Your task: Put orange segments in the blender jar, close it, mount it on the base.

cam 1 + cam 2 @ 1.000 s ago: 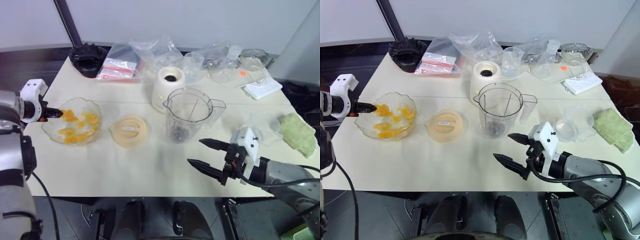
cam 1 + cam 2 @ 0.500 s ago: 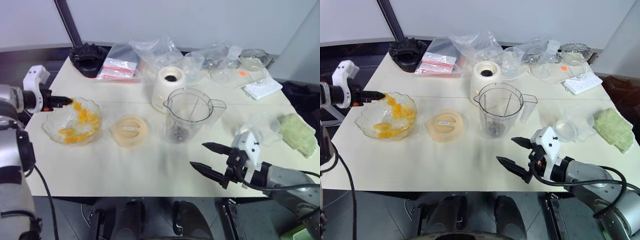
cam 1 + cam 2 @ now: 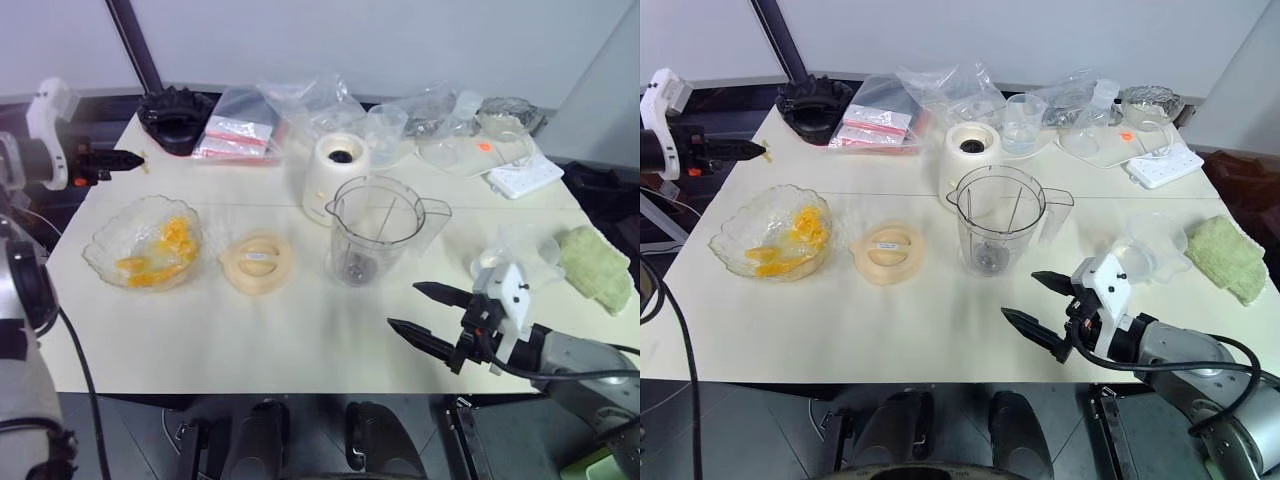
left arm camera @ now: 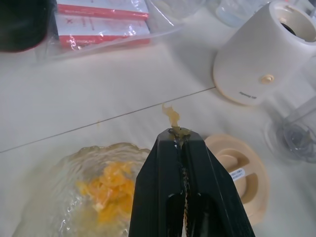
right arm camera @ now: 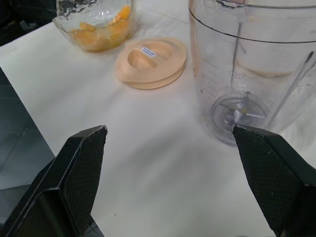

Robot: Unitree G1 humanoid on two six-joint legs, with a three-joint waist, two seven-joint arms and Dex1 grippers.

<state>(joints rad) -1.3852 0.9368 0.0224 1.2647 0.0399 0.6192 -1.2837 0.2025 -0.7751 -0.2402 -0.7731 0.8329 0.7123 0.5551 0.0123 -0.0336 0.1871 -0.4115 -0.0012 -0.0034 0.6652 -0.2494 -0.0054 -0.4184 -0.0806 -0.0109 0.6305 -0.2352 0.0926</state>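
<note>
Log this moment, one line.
left gripper: shut on thin scrap of orange pulp, above bowl | right gripper: open, idle | blender jar: empty, lid off

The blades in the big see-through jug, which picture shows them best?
The right wrist view: it looks from close by through the clear wall of the blender jar, so the blades show plainly at its bottom. Both eye views show them as a small dark spot. The left wrist view catches an edge of the jar.
</note>
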